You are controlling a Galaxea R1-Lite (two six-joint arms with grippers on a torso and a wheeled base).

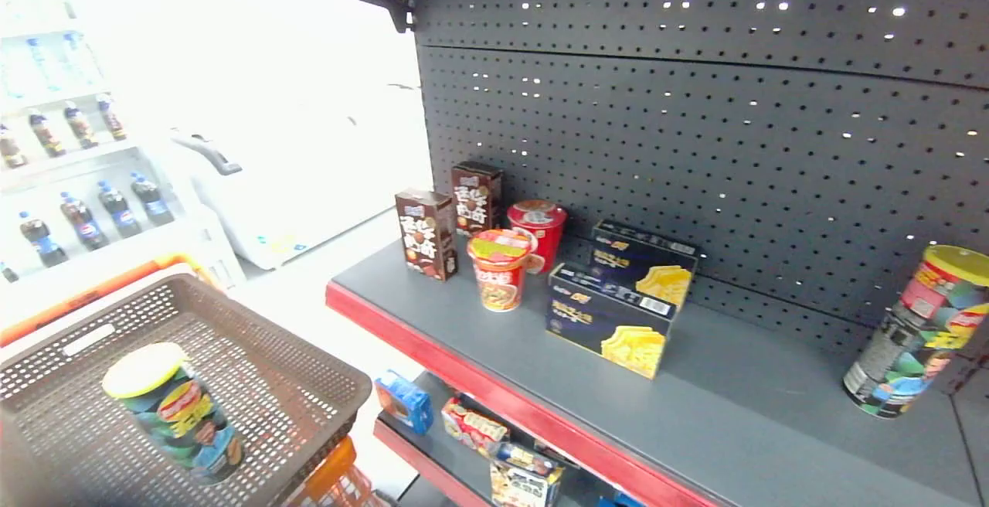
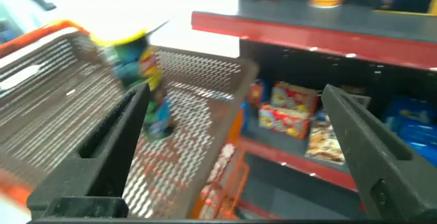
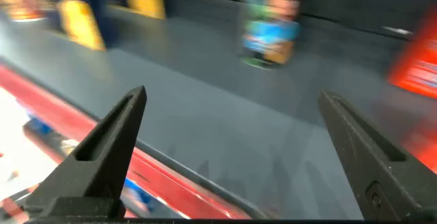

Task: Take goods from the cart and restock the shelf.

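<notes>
Brown plastic basket (image 1: 324,391) in the cart holds one tall can (image 1: 174,413) with a yellow lid, standing upright. The left hand (image 2: 232,149) hangs at the basket's rim, fingers spread wide, holding nothing and not touching the can. The right hand (image 3: 232,156) is equally wide and empty above the grey shelf (image 1: 734,414), where a second can (image 1: 919,333) stands near the right end. The head view adds brown boxes (image 1: 426,233), cups (image 1: 501,269) and blue boxes (image 1: 614,321) further left; the left wrist view shows packets (image 2: 290,111) on a lower shelf.
</notes>
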